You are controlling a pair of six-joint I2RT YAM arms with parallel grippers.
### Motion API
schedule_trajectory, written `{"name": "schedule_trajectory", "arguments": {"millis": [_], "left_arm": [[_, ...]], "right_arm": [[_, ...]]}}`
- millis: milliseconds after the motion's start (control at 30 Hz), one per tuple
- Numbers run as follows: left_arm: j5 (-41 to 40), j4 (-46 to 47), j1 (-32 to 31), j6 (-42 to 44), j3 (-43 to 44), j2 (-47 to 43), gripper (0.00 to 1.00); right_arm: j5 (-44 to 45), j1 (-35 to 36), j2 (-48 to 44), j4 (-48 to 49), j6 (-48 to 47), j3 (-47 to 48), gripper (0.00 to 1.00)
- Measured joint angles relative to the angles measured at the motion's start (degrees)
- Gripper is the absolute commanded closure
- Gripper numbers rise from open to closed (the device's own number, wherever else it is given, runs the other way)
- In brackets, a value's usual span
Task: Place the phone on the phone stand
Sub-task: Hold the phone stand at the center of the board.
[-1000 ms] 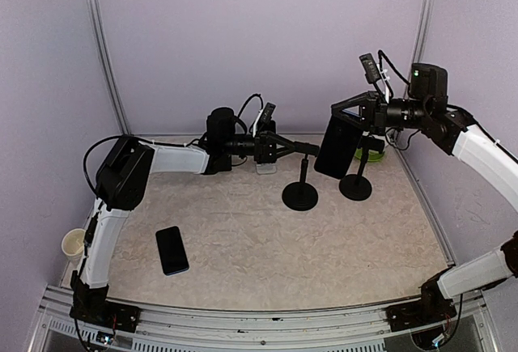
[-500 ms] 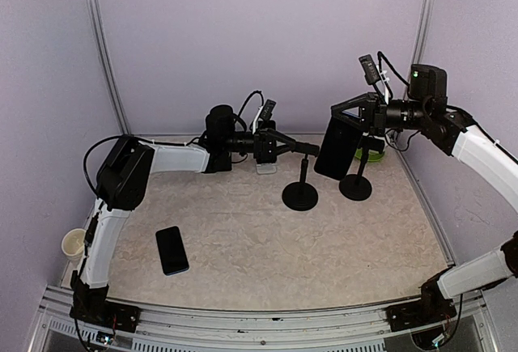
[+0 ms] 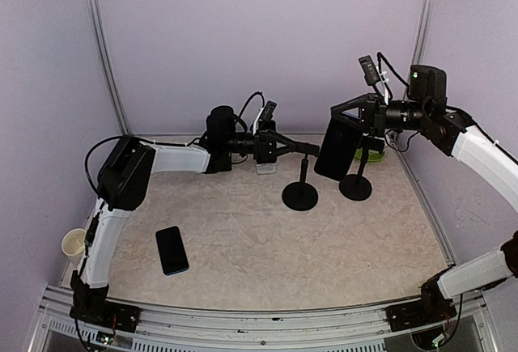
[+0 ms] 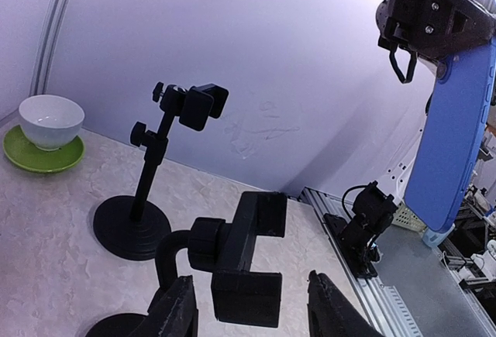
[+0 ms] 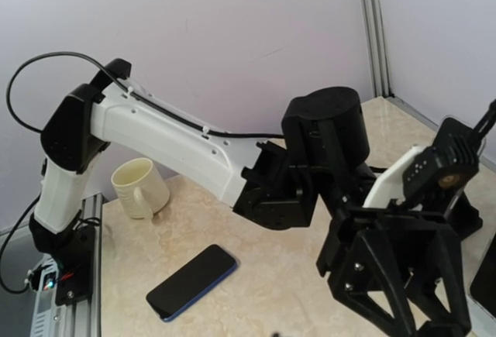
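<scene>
The right gripper [image 3: 348,119] pinches the phone [image 3: 336,150] upright, ready for the stand [image 3: 300,197]. The left gripper [image 4: 252,281] sits half open astride its clamp [image 4: 246,253], probably to steady it.

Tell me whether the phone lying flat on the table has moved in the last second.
No. The flat phone lies in the same spot at the same angle, with the same gap to the cup at the table's left edge.

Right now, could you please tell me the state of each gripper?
Left gripper: open, either side of the clamp of the phone stand, not gripping.
Right gripper: shut on the phone, held aloft.
</scene>
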Motion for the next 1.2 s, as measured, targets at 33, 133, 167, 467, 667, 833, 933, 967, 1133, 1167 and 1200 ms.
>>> {"name": "schedule_trajectory", "arguments": {"millis": [33, 133, 167, 467, 667, 833, 933, 967, 1133, 1167, 1200], "left_arm": [[0.00, -0.15, 0.00, 0.09, 0.00, 0.02, 0.55], [-0.02, -0.68, 0.00, 0.35, 0.00, 0.07, 0.60], [-0.02, -0.87, 0.00, 0.39, 0.00, 0.07, 0.61], [0.00, -2.27, 0.00, 1.11, 0.48, 0.09, 0.76], [0.31, -3.23, 0.00, 1.38, 1.64, 0.42, 1.00], [0.44, -3.76, 0.00, 1.55, 1.86, 0.50, 1.00], [0.42, -3.65, 0.00, 1.62, 1.60, 0.44, 1.00], [0.39, -3.39, 0.00, 1.62, 1.07, 0.22, 1.00], [-1.46, -1.49, -0.02, 1.22, -4.63, -3.28, 1.00], [-1.60, -1.05, -0.02, 0.94, -6.12, -4.22, 1.00], [-1.64, -0.61, -0.04, 0.55, -7.61, -5.05, 1.00]], "right_arm": [[0.02, 0.00, 0.00, 0.00, 0.00, -0.09, 1.00], [0.02, 0.00, 0.00, 0.00, 0.00, -0.15, 1.00], [0.02, 0.00, 0.00, 0.02, 0.00, -0.15, 1.00], [0.02, 0.00, 0.00, 0.11, 0.17, -0.20, 1.00], [0.09, 0.00, 0.00, 0.11, 0.17, -0.22, 1.00], [0.11, 0.00, 0.07, 0.09, 0.09, -0.22, 1.00], [0.07, 0.00, 0.35, 0.09, -0.04, -0.20, 1.00], [0.02, 0.00, 0.55, 0.09, -0.07, -0.17, 1.00], [-1.18, 0.00, 2.23, 0.02, 0.00, 0.24, 1.00], [-1.44, 0.02, 2.49, 0.04, 0.00, 0.33, 1.00], [-1.68, 0.02, 2.75, 0.02, 0.00, 0.42, 1.00]]}}
